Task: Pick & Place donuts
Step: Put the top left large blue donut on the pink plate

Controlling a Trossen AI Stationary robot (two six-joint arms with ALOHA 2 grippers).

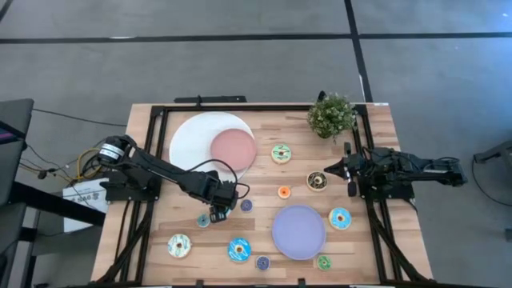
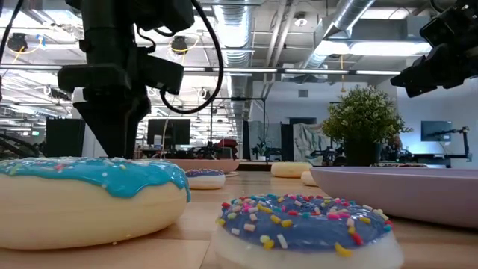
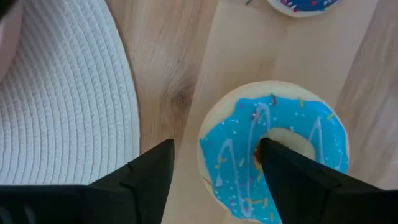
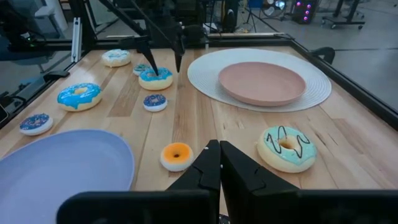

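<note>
Eleven donuts (image 1: 340,218) and two plates (image 1: 298,232) sit on the desk (image 1: 376,240). The left gripper (image 1: 214,214) straddles a blue-iced donut (image 3: 273,158), jaws apart; the right gripper (image 1: 350,170) waits with jaws together.

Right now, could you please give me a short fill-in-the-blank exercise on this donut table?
1. The left gripper straddles a large ring donut iced ____.
2. The round pink plate rests on a woven ____ placemat.
3. The potted green plant stands nearest the ____ arm.
4. The right gripper's jaws are ____.

Missing words: blue; white; right; shut
</note>
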